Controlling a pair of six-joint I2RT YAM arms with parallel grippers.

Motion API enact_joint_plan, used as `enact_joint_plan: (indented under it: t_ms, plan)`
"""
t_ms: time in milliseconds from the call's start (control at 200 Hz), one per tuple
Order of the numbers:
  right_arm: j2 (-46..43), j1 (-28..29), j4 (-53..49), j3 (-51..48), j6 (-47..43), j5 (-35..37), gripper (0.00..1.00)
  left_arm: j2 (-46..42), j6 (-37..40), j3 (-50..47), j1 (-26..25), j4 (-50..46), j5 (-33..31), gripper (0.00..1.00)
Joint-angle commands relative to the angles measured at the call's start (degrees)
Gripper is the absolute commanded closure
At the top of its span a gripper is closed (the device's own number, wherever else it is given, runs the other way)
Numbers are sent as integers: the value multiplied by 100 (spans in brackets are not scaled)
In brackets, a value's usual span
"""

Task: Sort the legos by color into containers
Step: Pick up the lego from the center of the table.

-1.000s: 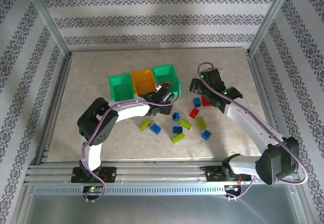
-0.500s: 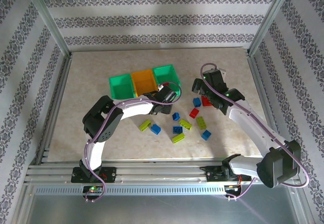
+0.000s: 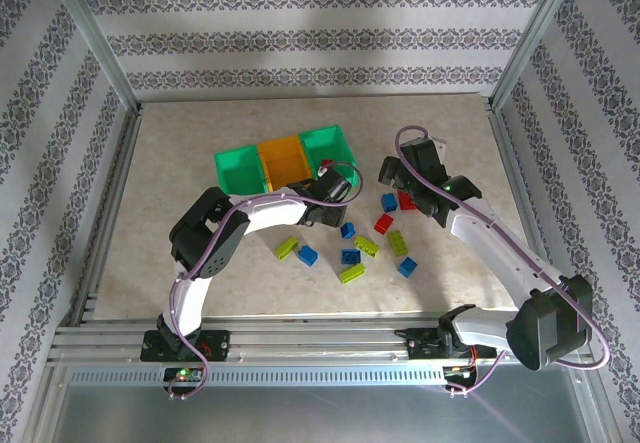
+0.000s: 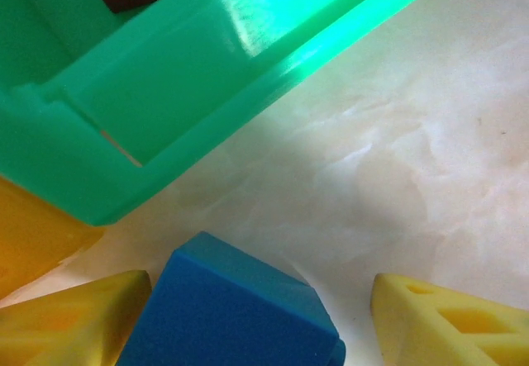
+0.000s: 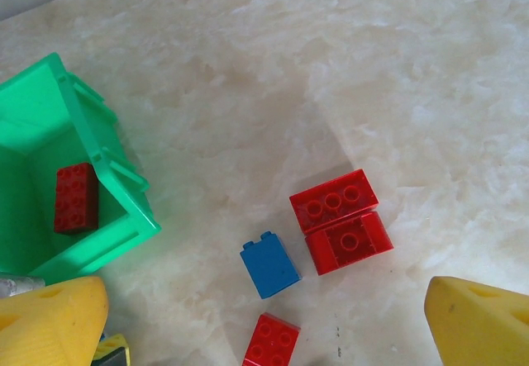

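Blue brick [image 4: 227, 308] sits between the left gripper [image 4: 260, 300] fingers, just beside the corner of the right green bin [image 4: 165, 93] (a red brick [image 5: 76, 197] already lies inside it). Whether it is clamped I cannot tell, since a gap shows on one side. Step judged: picking up blue. The next move is to close the fingers on the blue brick. Right gripper [image 5: 260, 304] is spread wide and empty above the loose red bricks [image 5: 335, 205].

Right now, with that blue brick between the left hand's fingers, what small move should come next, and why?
Probably the left hand should close its fingers on the blue brick: a gap shows on one side, and whether it is gripped yet I cannot tell.
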Motion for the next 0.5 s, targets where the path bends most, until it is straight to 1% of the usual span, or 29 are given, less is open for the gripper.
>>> enact_joint_plan:
  t_ms: [0,95,315,425,495]
  plan:
    - [49,-59,58,-103,92,104,2,107,157,178,22,270,129,31]
    - [57,-62,58,-102,98,79,2,208,183,333,16,243,179,33]
    - [51,-57,49,-106,101,66,2,375,281,573,-69,274,392,33]
    - [50,-62,49,-116,123,63,2,368,286,572,-118,211,354,39]
    - [42,-62,49,-121,133,67,2,342,206,527,-127,98,243,40]
